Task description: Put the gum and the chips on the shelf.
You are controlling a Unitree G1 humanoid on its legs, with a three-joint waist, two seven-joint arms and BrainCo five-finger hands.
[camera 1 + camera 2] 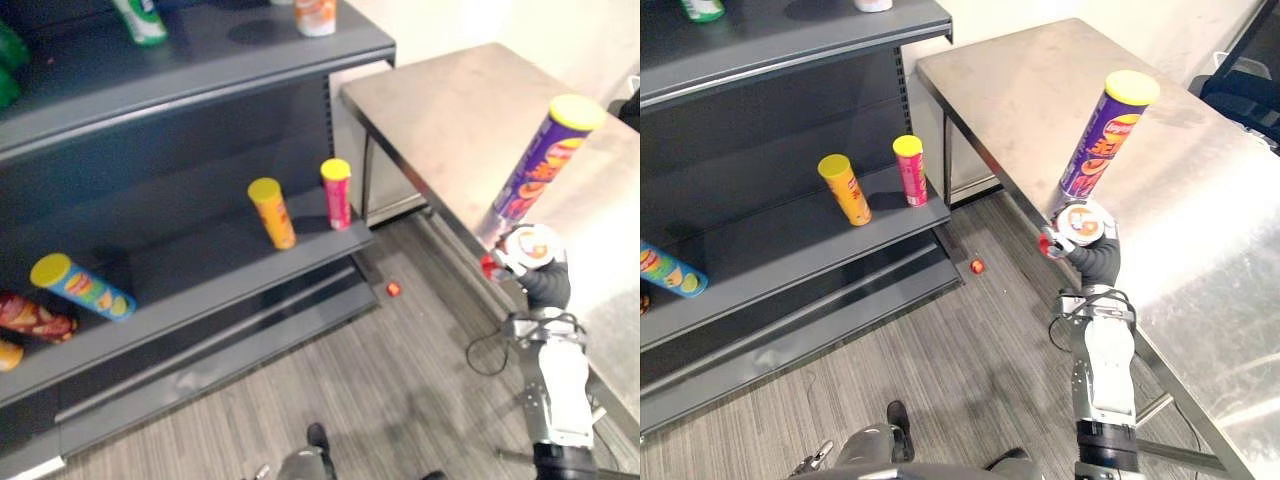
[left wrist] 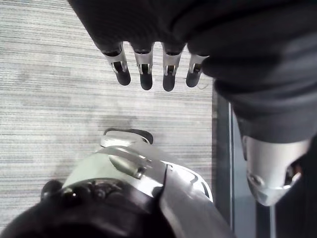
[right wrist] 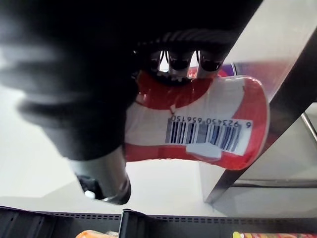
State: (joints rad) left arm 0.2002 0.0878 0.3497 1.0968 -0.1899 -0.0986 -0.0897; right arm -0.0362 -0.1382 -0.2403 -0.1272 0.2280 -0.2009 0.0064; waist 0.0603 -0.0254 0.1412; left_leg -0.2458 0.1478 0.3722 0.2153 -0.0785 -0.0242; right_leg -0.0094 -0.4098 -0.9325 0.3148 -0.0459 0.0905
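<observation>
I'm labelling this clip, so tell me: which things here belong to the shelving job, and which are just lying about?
Job: gum tub in right hand; purple chips can on table; shelf.
Lying about: yellow can, pink can, blue can on shelf; small red thing on floor. Left hand open, holding nothing.

Right hand (image 1: 547, 284) grips the gum tub (image 1: 528, 245) at the steel table's (image 1: 450, 110) edge, just beside the purple chips can (image 1: 540, 165).
</observation>
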